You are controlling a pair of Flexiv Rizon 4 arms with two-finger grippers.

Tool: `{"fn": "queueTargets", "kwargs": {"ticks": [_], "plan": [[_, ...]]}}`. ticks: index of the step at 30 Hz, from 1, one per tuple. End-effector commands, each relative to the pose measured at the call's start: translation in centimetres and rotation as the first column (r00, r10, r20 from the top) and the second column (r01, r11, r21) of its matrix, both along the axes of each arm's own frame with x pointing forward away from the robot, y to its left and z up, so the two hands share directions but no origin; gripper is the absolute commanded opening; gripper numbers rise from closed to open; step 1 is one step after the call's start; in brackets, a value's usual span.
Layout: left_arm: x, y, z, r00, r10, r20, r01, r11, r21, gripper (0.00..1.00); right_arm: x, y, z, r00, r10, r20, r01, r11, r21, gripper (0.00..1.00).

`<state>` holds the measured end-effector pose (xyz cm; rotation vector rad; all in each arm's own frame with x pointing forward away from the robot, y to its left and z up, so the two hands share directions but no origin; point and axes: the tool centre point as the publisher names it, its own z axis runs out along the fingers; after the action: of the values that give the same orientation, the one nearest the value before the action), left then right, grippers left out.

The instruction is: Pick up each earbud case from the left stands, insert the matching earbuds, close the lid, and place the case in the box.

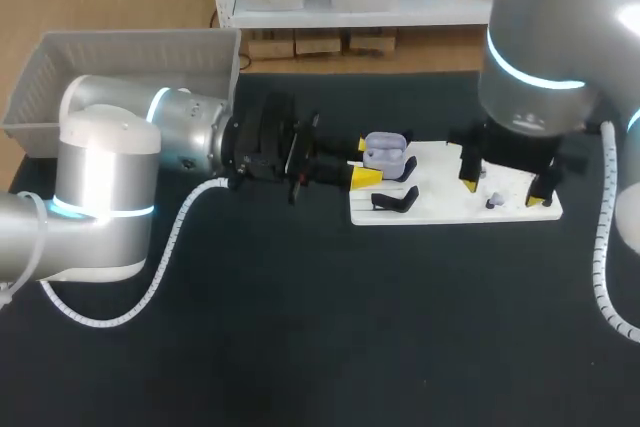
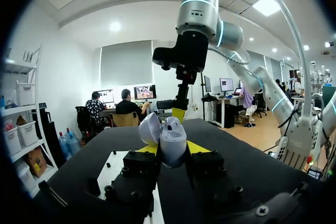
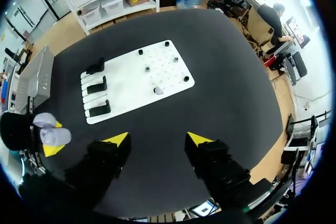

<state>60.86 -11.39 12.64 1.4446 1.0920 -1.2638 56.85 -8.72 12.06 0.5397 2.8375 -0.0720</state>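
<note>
Left gripper (image 1: 362, 162) clamps the open earbud case (image 1: 385, 151) by the white board's (image 1: 440, 209) left edge. Right gripper (image 3: 157, 139), fingers spread, hangs near its right end.

The earbud case (image 1: 385, 150) is lavender, the board (image 1: 440, 209) white, the table (image 1: 300, 327) black.

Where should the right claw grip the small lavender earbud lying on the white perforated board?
Probably across its rounded body, coming straight down from above: the small lavender earbud lies on the flat white perforated board, touching a dark peg, and the open right claw hangs above it, pointing down.
</note>
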Motion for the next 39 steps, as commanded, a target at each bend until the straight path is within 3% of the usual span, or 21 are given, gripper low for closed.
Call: {"fn": "queueTargets", "kwargs": {"ticks": [1, 15, 39], "plan": [[-0.1, 0.0, 0.0, 1.000, 0.005, 0.003, -0.005, 1.000, -0.002, 0.00, 1.1, -0.3, -2.4, 1.000, 0.001, -0.001, -0.001, 1.000, -0.007, 0.63], [-0.1, 0.0, 0.0, 1.000, 0.005, 0.003, -0.005, 1.000, -0.002, 0.00, 4.7, -2.2, -6.6, 0.999, -0.008, 0.034, 0.007, 1.000, 0.018, 0.50], [-0.1, 0.0, 0.0, 1.000, 0.005, 0.003, -0.005, 1.000, -0.002, 0.00, 7.2, -3.1, -9.8, 0.999, -0.014, 0.029, 0.012, 0.998, 0.067, 0.43]]}}
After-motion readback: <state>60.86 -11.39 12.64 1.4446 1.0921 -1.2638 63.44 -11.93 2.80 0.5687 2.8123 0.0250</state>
